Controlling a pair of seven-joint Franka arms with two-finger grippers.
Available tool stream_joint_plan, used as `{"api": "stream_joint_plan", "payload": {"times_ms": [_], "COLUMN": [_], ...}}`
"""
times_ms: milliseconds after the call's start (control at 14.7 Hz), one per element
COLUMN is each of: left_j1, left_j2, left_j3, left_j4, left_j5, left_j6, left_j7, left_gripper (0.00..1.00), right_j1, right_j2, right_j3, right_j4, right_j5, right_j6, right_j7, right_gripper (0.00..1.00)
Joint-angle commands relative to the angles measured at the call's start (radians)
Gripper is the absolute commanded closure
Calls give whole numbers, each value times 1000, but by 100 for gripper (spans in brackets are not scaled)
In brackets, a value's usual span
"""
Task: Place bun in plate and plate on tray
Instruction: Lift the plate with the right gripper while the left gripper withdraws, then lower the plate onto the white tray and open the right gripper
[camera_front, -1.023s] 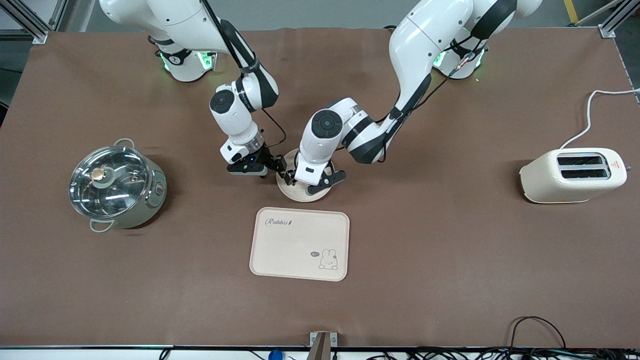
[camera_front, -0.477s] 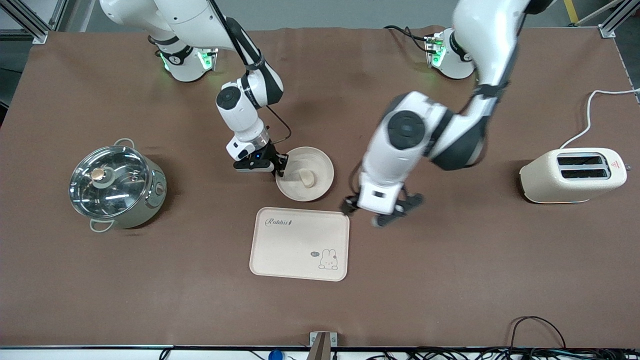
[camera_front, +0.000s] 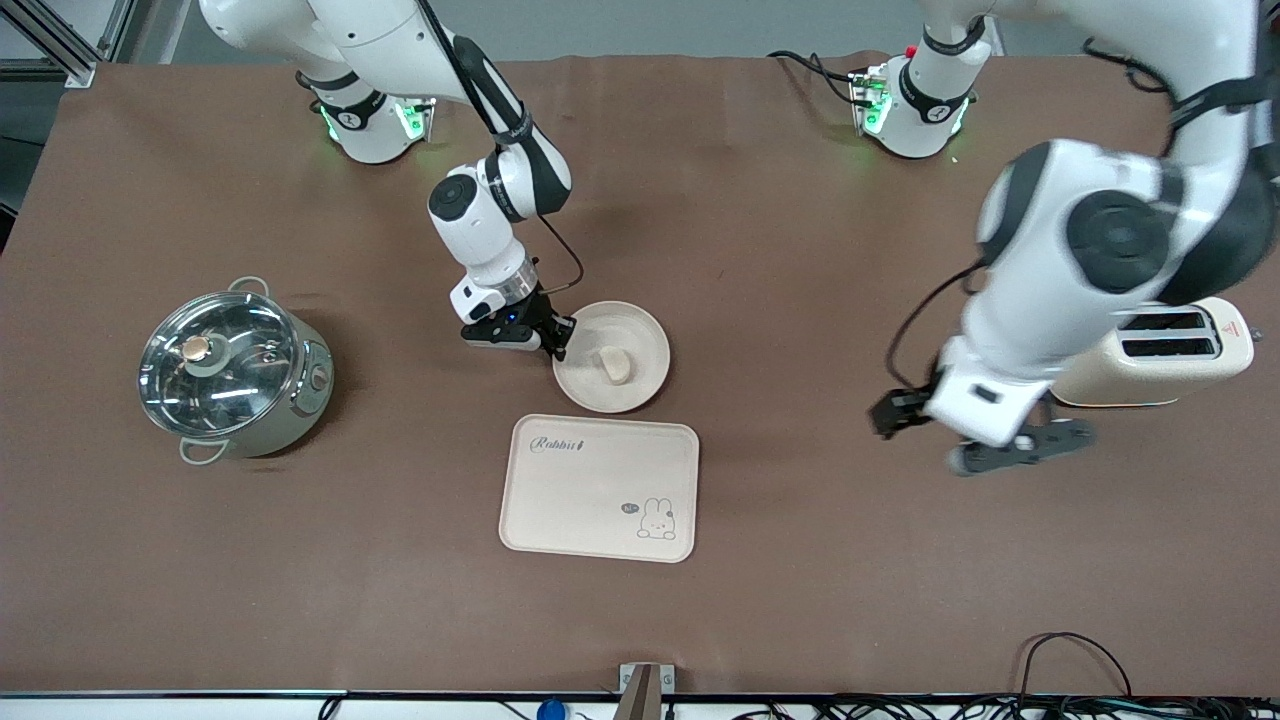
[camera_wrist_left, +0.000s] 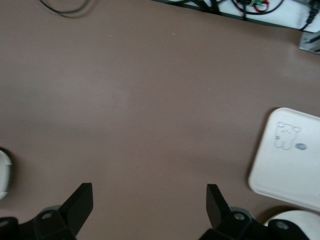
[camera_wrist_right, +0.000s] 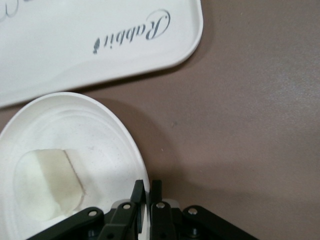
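The round cream plate (camera_front: 645, 342) lies on the table, just farther from the front camera than the tray (camera_front: 598, 487). The pale bun (camera_front: 613, 365) lies in the plate. My right gripper (camera_front: 557, 340) is shut on the plate's rim at the side toward the right arm's end. In the right wrist view its fingers (camera_wrist_right: 148, 187) pinch the rim of the plate (camera_wrist_right: 85, 125), with the bun (camera_wrist_right: 47, 185) inside and the lettered tray (camera_wrist_right: 75, 45) close by. My left gripper (camera_front: 955, 432) is open and empty in the air beside the toaster; its wrist view (camera_wrist_left: 147, 195) shows bare table and the tray's corner (camera_wrist_left: 295, 155).
A steel pot with a glass lid (camera_front: 232, 372) stands toward the right arm's end. A cream toaster (camera_front: 1150, 350) with a white cord stands toward the left arm's end, partly covered by the left arm.
The left arm has swung from over the plate toward the toaster end, leaving the bun in the plate. The right gripper stays on the rim; the plate has shifted slightly toward the tray.
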Motion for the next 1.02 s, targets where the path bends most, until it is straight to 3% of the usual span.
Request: {"api": "stream_joint_plan", "payload": {"times_ms": [0, 205, 477, 750, 955], "left_j1": [47, 101, 198, 198, 201], "left_j2": [-69, -135, -205, -325, -448], "left_j3": [-7, -9, -20, -14, 8], "left_j4": [-20, -20, -22, -130, -255], "left_j5": [20, 19, 2, -30, -98], "left_j6": [-55, -138, -196, -244, -241], "left_j7": [102, 239, 429, 438, 445], "left_gripper": [0, 0, 0, 0, 0], "right_j1": [-31, -88, -163, -200, -229], "right_j2": [-22, -112, -91, 100, 194], "right_j3": [13, 19, 15, 10, 10], "right_j4": [22, 52, 212, 434, 490], "right_j5": [76, 114, 114, 102, 105], "right_j6": [-35, -175, -233, -229, -221], "right_j7": [16, 11, 7, -44, -98], "right_gripper": [100, 100, 100, 100, 100]}}
